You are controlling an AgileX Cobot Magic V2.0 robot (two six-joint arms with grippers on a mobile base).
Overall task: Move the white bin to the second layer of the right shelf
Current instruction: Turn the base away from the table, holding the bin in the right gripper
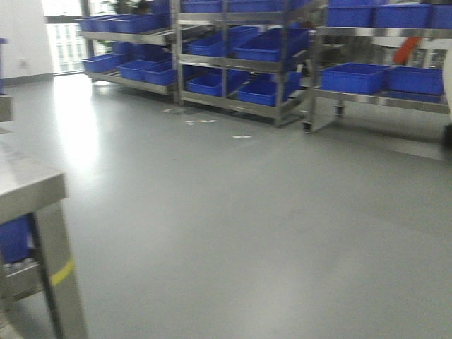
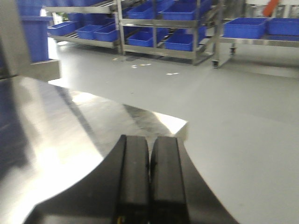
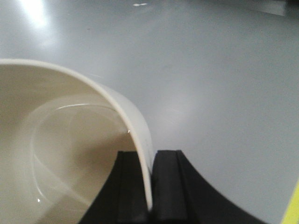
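Note:
In the right wrist view my right gripper is shut on the wall of the white bin, one finger inside and one outside its rim. The bin hangs above the grey floor and looks empty. A sliver of its white wall shows at the right edge of the front view. My left gripper is shut and empty, above a shiny steel tabletop. Steel racks stand across the floor at the back. I cannot tell which is the right shelf; no roller level shows clearly.
Steel racks hold several blue crates along the back wall. A steel table corner with a yellow-marked leg stands at the left, a blue crate beneath it. Grey floor lies between. A wheeled rack leg stands at centre right.

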